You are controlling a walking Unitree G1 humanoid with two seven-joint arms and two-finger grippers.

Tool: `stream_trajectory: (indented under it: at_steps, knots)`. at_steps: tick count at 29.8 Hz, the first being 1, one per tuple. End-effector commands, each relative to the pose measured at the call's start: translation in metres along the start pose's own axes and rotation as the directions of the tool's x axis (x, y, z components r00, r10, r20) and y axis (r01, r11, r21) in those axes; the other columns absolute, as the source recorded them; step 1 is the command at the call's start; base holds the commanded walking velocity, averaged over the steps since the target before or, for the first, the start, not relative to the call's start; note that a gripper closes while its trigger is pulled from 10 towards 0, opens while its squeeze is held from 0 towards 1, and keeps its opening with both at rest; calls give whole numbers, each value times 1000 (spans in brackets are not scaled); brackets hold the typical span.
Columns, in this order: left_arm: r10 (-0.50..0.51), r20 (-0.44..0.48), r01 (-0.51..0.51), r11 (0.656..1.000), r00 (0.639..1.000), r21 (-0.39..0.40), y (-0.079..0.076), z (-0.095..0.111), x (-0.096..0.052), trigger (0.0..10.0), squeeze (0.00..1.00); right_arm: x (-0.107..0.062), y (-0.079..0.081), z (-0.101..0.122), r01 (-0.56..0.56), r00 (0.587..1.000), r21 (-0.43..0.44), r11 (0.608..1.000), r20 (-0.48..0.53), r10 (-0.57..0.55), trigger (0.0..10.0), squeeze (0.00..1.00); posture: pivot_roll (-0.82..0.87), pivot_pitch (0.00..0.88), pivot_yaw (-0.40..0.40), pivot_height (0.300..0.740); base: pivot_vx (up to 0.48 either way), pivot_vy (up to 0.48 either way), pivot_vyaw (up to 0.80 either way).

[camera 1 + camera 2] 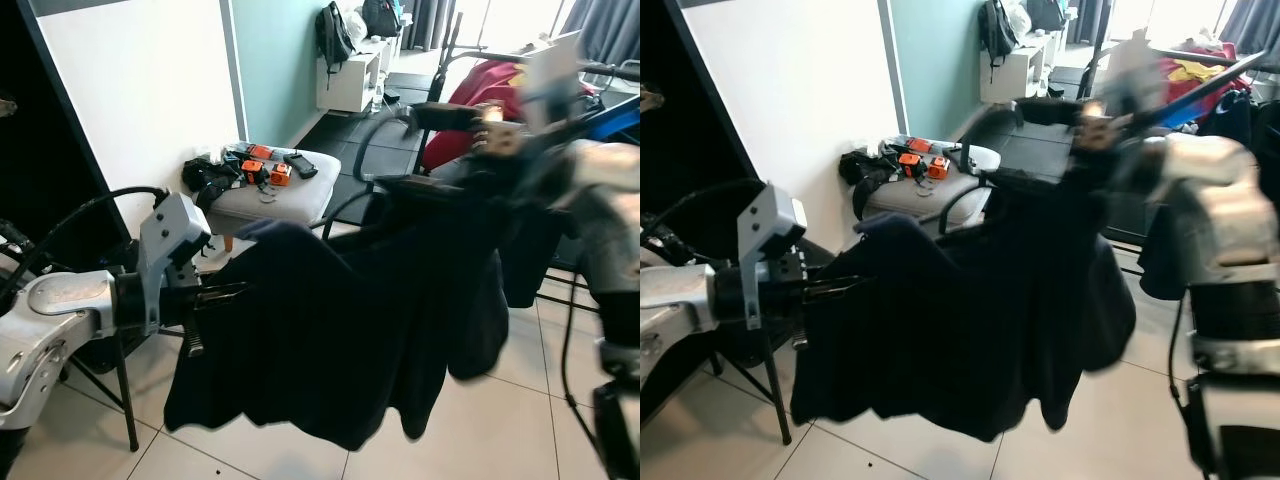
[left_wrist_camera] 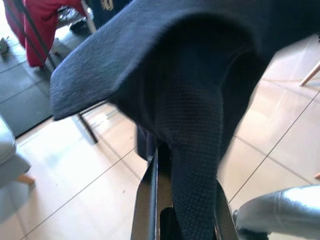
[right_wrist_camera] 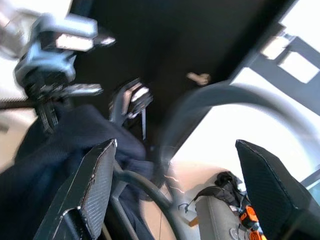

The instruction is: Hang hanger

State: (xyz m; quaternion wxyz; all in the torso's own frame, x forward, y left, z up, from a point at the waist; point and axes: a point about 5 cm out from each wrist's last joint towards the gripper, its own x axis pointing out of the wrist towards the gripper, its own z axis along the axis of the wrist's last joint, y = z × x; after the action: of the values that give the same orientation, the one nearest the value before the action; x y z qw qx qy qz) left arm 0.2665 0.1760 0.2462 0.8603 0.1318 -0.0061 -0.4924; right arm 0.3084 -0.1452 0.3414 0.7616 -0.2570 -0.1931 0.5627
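A dark navy sweater (image 1: 340, 320) hangs on a grey hanger, whose curved hook (image 1: 378, 128) rises above the collar. My left gripper (image 1: 225, 293) is at the sweater's left edge, shut on a fold of the fabric (image 2: 190, 165). My right gripper (image 1: 455, 117) is raised at the hanger's top and blurred by motion. In the right wrist view its two fingers (image 3: 95, 190) stand wide apart, with the grey hook (image 3: 200, 100) curving between them. A black clothes rail (image 1: 1210, 85) with a red garment (image 1: 490, 85) stands behind and to the right.
A grey padded stool (image 1: 290, 200) carrying black and orange gear stands by the white wall (image 1: 140, 90). A black stand leg (image 1: 125, 400) is at the lower left. A white shelf (image 1: 350, 80) with a backpack sits further back. Pale tiled floor (image 1: 520, 400) lies below.
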Motion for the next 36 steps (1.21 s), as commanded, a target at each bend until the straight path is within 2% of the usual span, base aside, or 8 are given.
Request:
stream_trajectory:
  at_steps: [1, 7, 14, 16, 17, 18, 25, 36]
  knots:
    - [14, 42, -14, 1000, 999, 2, 3, 8, -2, 0, 0, 8, 4, 5, -13, 1000, -87, 996, -25, 11, 10000, 1000, -79, 0, 8, 740, 0, 0, 0]
    - [8, 67, -7, 1000, 998, -11, 2, 10, 4, 0, 0, 38, 1, 20, 88, 995, -357, 930, -5, -96, 10000, 1000, -79, 0, 6, 740, 0, 0, 0]
    - [66, 25, -66, 998, 997, -11, 8, 3, -1, 0, 0, 27, -24, 44, 289, 946, -147, 946, 196, -258, 10000, 965, -73, 0, 3, 740, 0, 0, 0]
    - [102, 5, -102, 995, 995, -14, 13, -1, -6, 0, 0, 16, -31, 50, 320, 928, -87, 943, 229, -294, 10000, 812, -73, 0, 5, 740, 0, 0, 0]
    - [145, -18, -145, 989, 989, -13, 18, -5, -13, 0, 0, 2, -38, 53, 338, 915, -36, 940, 244, -320, 10000, 565, -73, 0, 6, 740, 0, 0, 0]
    - [191, -33, -191, 981, 981, -15, 24, -8, -23, 0, 0, -18, -40, 52, 327, 921, -14, 945, 230, -315, 10000, 0, -73, 0, 5, 740, 0, 0, 0]
    - [320, -54, -319, 947, 946, 25, 38, -6, -65, 0, 0, -90, -27, 40, 247, 947, 84, 965, 192, -259, 10000, 0, -74, 0, 10, 740, 0, 0, 0]
    - [384, -60, -381, 923, 921, 61, 45, -5, -85, 0, 0, -122, -7, -2, 305, 952, 196, 932, -36, -305, 10000, 0, -78, 0, 15, 740, 0, 0, 0]
